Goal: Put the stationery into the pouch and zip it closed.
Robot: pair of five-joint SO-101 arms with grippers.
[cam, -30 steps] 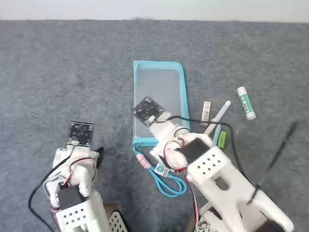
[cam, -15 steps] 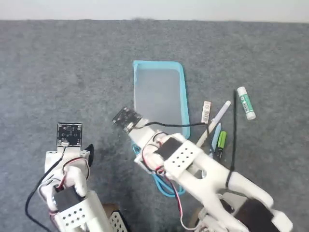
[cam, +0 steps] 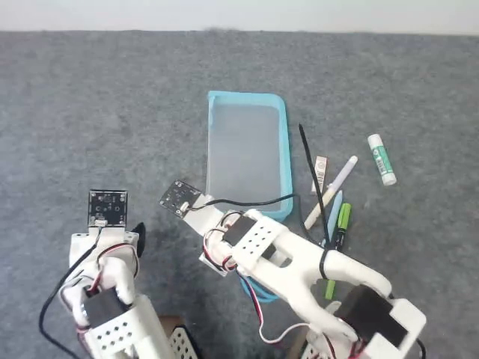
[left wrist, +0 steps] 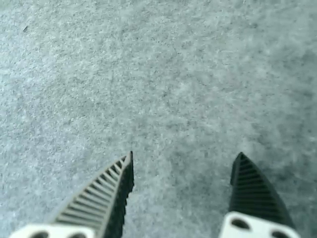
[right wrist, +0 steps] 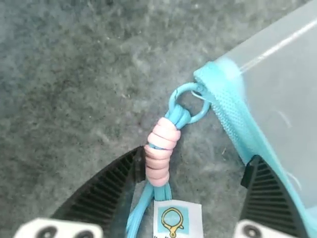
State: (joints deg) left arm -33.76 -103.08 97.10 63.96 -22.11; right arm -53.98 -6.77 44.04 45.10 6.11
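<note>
Right claw [right wrist: 198,156] (open), astride pouch strap [right wrist: 159,148]

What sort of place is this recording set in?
Probably a tabletop robot test bench: a grey felt-like mat as work surface, a white left arm and right arm side by side, and a glue stick and pens beside a blue pouch.

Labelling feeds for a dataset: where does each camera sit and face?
High view: fixed overhead, facing down at grey mat, blue-edged translucent pouch, white left arm, white right arm.
Left wrist view: on left arm, facing bare mat; open left gripper shows.
Right wrist view: on right arm, facing pink-beaded strap; open right gripper shows.
High and right wrist views share the pouch.
</note>
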